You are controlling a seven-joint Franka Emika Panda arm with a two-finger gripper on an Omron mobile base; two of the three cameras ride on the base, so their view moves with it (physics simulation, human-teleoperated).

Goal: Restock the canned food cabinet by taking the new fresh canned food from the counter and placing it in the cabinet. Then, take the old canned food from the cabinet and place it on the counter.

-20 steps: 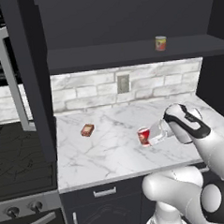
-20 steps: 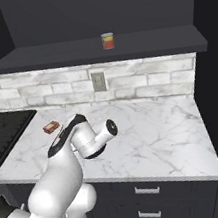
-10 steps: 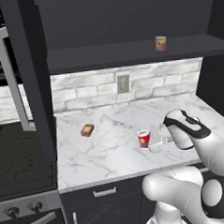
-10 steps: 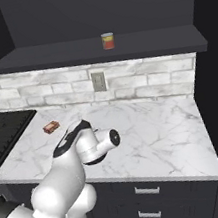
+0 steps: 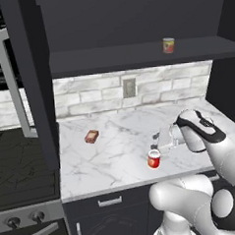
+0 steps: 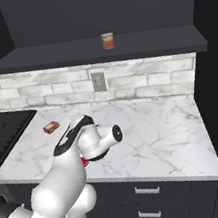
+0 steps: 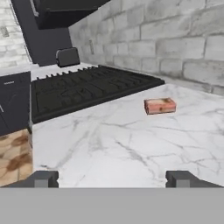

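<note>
Gripper: stood wide open and gripped nothing; showed bare counter between the spread fingertips in the hand view. Hung low, pointed along the worktop toward the stove, just over the red can and apart from it.

Red can: stood upright on the counter, close to the front edge, partly hidden behind the arm in the right base view.

Banded can: stood upright on the cabinet shelf, well apart from the gripper; seen likewise from the right. Judged both swaps as good as done.

Hazards, judged:
- Could have clipped the red can with a finger or the wrist on withdrawal, given the small gap; would have tipped it or pushed it off the nearby edge.
- Could have swept the elbow across the can on a low turn; called for a straight lift first.
- Posed little threat to the packet, well off to the side.
</note>
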